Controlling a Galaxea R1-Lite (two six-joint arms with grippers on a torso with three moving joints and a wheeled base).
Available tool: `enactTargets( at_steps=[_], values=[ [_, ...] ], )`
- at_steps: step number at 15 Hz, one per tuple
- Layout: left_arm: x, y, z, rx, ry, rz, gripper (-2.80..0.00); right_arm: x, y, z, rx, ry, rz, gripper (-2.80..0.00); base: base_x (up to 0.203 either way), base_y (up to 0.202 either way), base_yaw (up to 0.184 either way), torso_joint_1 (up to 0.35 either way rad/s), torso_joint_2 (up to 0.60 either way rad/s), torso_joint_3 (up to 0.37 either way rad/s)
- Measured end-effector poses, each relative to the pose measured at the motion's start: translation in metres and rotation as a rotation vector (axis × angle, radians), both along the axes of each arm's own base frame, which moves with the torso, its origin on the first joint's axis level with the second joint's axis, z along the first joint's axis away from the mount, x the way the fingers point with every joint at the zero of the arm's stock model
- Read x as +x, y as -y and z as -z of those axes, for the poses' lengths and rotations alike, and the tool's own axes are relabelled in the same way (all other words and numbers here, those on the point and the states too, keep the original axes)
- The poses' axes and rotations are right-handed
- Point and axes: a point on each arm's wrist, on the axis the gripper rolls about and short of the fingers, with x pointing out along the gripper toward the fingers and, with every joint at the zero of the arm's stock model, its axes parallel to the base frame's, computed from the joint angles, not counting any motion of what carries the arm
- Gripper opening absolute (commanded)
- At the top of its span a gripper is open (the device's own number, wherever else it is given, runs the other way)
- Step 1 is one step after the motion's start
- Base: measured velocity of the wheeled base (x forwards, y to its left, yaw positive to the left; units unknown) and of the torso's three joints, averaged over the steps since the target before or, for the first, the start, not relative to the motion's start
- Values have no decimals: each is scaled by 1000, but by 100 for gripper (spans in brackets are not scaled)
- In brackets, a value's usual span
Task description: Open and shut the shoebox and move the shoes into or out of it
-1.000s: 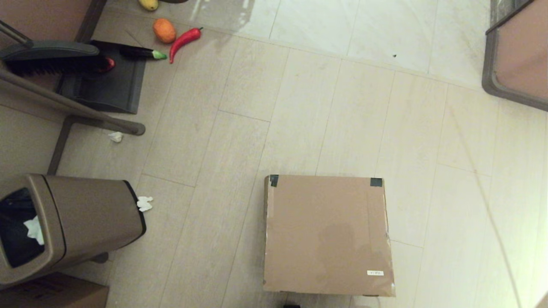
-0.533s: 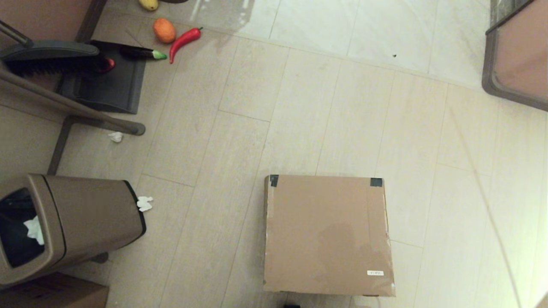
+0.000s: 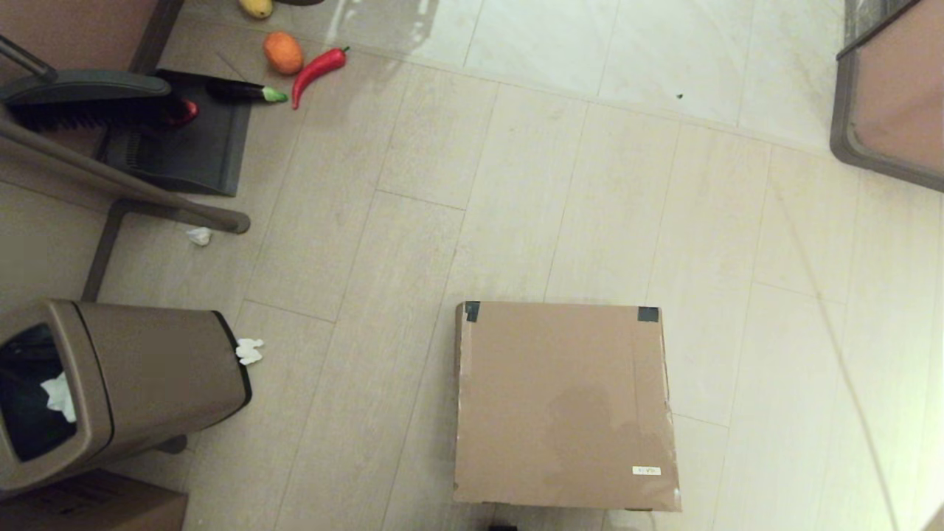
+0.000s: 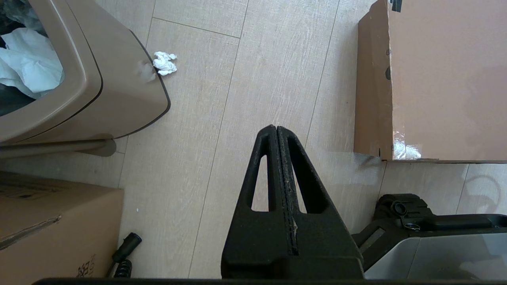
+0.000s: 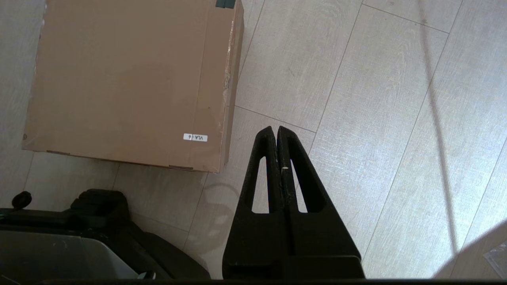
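Observation:
The shoebox (image 3: 564,405) lies on the floor in front of me with its lid down flat, black tape at its two far corners and a small white label (image 3: 646,470) near its front right corner. It also shows as the shoebox (image 4: 447,79) in the left wrist view and the shoebox (image 5: 122,79) in the right wrist view. No shoes are in view. My left gripper (image 4: 276,127) hangs shut and empty over the floor left of the box. My right gripper (image 5: 275,128) hangs shut and empty over the floor right of it. Neither arm shows in the head view.
A brown trash bin (image 3: 110,391) with white paper inside stands at the left, a plain cardboard box (image 3: 88,505) in front of it. Paper scraps (image 3: 249,351) lie beside the bin. A broom and dustpan (image 3: 177,133), toy vegetables (image 3: 317,68) and a chair leg (image 3: 147,195) are far left.

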Motion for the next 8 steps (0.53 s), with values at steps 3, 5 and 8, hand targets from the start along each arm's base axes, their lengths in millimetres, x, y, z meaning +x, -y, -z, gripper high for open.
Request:
enactTargets(
  at_steps=[3,5,8],
  values=[
    [0,0,0,0,0,0,-280,0,0,0,0,0,0,-280,0,0,0,0,0,0],
    [0,0,0,0,0,0,-280,0,0,0,0,0,0,-280,0,0,0,0,0,0],
    [0,0,0,0,0,0,-280,0,0,0,0,0,0,-280,0,0,0,0,0,0]
  ],
)
